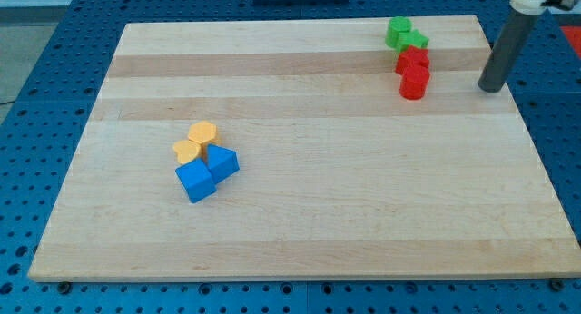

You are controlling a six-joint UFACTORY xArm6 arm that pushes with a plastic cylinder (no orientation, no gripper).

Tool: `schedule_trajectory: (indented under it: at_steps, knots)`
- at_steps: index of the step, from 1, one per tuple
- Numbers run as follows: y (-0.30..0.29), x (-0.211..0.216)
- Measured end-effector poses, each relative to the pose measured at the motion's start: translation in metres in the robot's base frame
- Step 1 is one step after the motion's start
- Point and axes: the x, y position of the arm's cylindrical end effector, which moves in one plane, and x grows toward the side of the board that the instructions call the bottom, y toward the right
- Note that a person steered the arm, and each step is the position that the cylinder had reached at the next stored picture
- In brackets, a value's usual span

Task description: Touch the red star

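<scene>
My tip (491, 87) rests on the tabletop (300, 214) near the view's right edge, apart from every block. The end effector is a plain rod; it pinches nothing. Two red blocks stand at the view's upper right: one (412, 58) touching one (414, 82) below it; which is the star cannot be told. Two green blocks (405, 34) adjoin above. Yellow blocks (196, 142) and blue blocks (207, 172) cluster at lower left.
</scene>
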Motion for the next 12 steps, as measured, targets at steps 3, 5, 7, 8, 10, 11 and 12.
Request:
schedule_trajectory:
  at_steps: [3,5,7,8,10,11,12]
  knots:
    - [-0.042,-0.028]
    - [-0.047,-0.035]
    - [-0.049,-0.036]
    - [-0.055,-0.036]
    - [-0.059,-0.036]
    - [-0.059,-0.036]
    - [-0.061,-0.036]
